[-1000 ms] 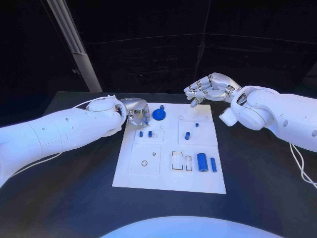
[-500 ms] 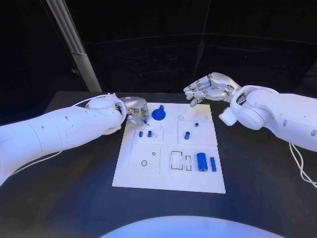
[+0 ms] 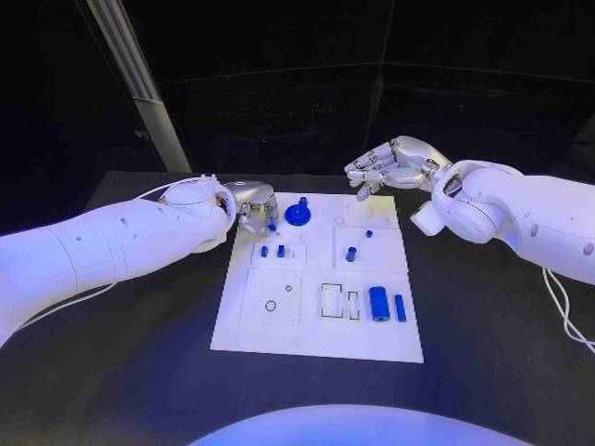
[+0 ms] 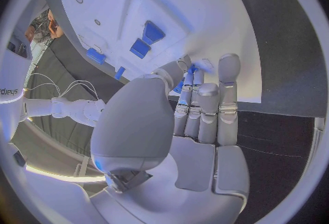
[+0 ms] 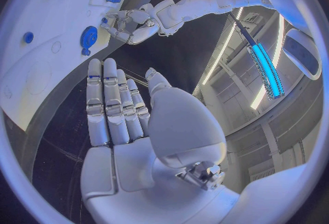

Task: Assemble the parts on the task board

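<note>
head view: left hand (image 3: 252, 206) pinches a small blue part (image 3: 271, 224) at the task board (image 3: 318, 339) edge; right hand (image 3: 395, 165) hovers empty, fingers apart

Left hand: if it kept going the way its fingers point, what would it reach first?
Probably the white board just under the left hand's fingertips, near the board's far edge; depth is unclear.
</note>
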